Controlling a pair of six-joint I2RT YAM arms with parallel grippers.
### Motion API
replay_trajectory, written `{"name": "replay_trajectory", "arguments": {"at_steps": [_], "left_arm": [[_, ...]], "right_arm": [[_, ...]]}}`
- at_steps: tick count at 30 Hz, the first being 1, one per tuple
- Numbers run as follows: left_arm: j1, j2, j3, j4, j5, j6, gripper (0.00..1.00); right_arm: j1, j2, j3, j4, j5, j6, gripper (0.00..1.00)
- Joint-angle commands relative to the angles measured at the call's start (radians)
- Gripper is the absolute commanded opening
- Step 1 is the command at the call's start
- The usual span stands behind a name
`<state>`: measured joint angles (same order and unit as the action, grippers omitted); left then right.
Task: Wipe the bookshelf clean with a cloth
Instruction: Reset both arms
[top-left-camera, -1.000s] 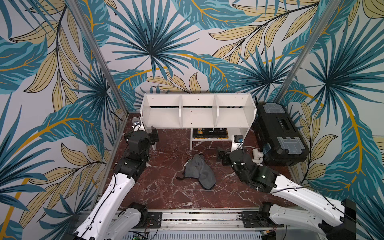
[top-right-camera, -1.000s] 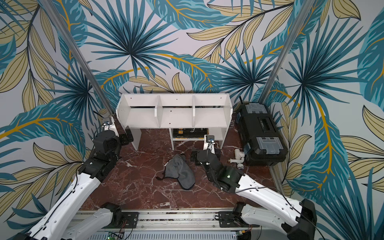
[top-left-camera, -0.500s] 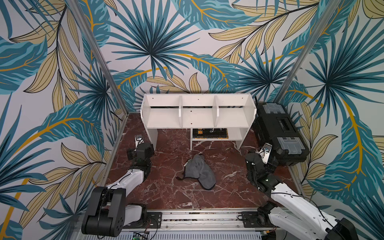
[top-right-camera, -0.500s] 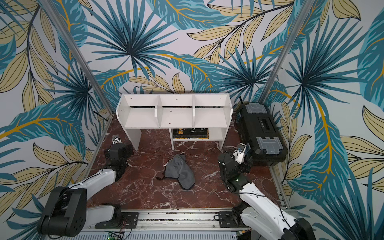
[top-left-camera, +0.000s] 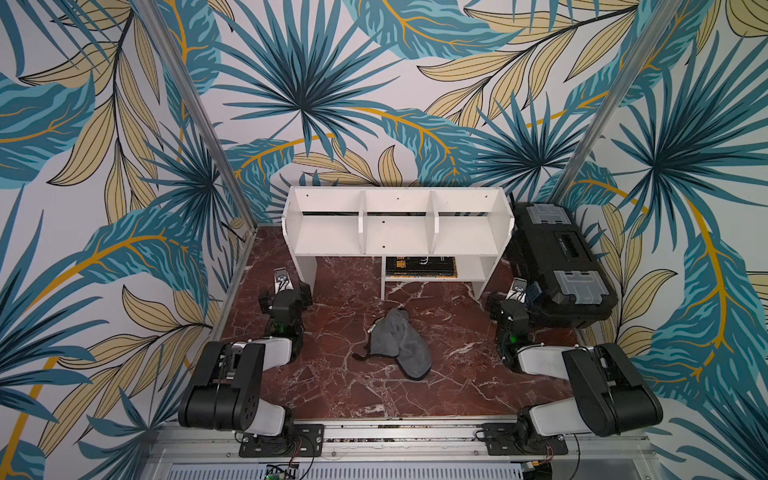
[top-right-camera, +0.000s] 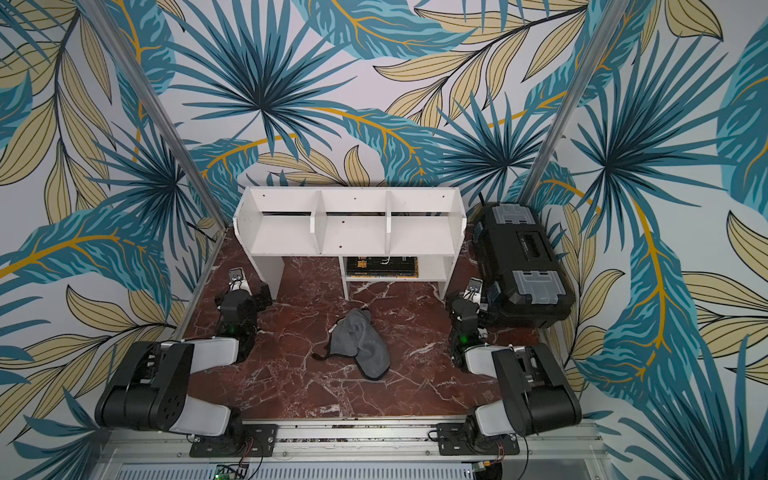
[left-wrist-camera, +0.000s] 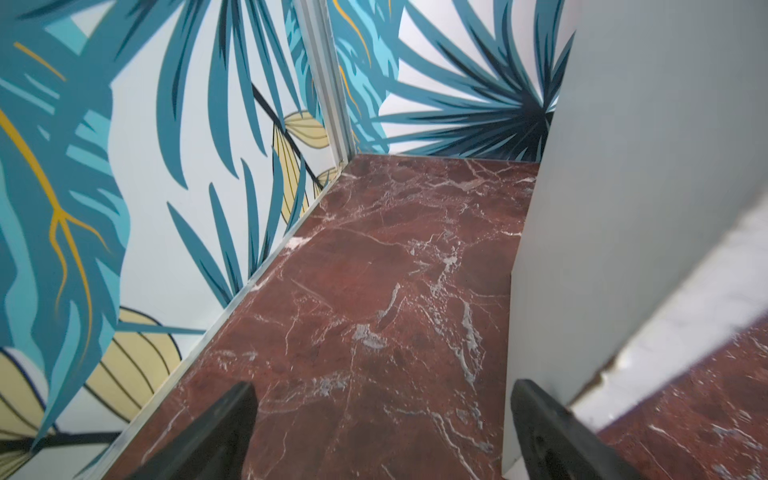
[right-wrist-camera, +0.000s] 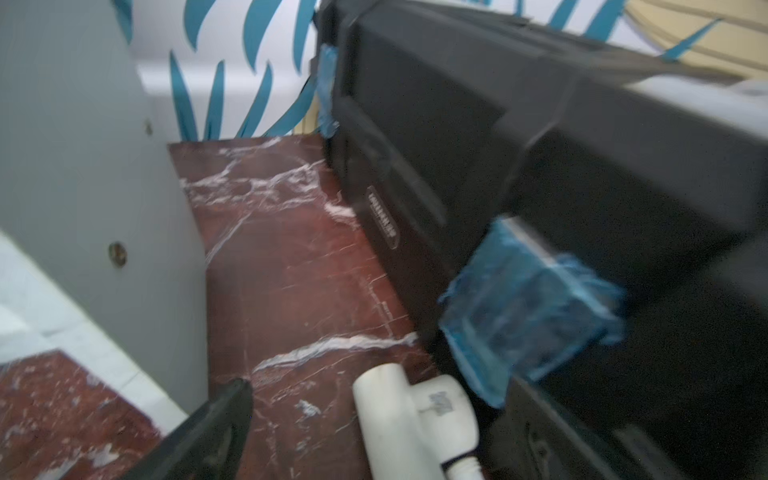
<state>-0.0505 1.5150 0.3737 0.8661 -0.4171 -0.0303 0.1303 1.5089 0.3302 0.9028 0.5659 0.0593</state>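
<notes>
The white bookshelf (top-left-camera: 399, 232) (top-right-camera: 349, 232) stands at the back of the red marble table in both top views. The crumpled dark-grey cloth (top-left-camera: 399, 343) (top-right-camera: 359, 343) lies loose on the table in front of it, apart from both grippers. My left gripper (top-left-camera: 291, 293) (left-wrist-camera: 382, 415) sits low beside the shelf's left leg panel (left-wrist-camera: 623, 208). It is open, with only marble between its fingers (left-wrist-camera: 224, 424). My right gripper (top-left-camera: 515, 297) sits low between the shelf's right leg (right-wrist-camera: 83, 166) and the toolbox. It is open; both fingers show.
A black toolbox (top-left-camera: 557, 266) with grey latches stands right of the shelf, with blue tape patches (right-wrist-camera: 528, 307) on its side. A white pipe fitting (right-wrist-camera: 411, 419) lies on the table by the toolbox, under my right gripper. Dark books (top-left-camera: 419, 266) lie under the shelf. Leaf-printed walls close in three sides.
Both arms have drawn back from the middle and folded low at the table's sides. The cloth has not moved. Both grippers stayed open.
</notes>
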Motion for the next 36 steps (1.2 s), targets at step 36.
{"name": "replay_trajectory", "arguments": {"at_steps": [36], "left_arm": [[-0.023, 0.000, 0.014, -0.014, 0.159, 0.049, 1.00]], "right_arm": [[-0.075, -0.004, 0.053, -0.005, -0.236, 0.008, 1.00]]}}
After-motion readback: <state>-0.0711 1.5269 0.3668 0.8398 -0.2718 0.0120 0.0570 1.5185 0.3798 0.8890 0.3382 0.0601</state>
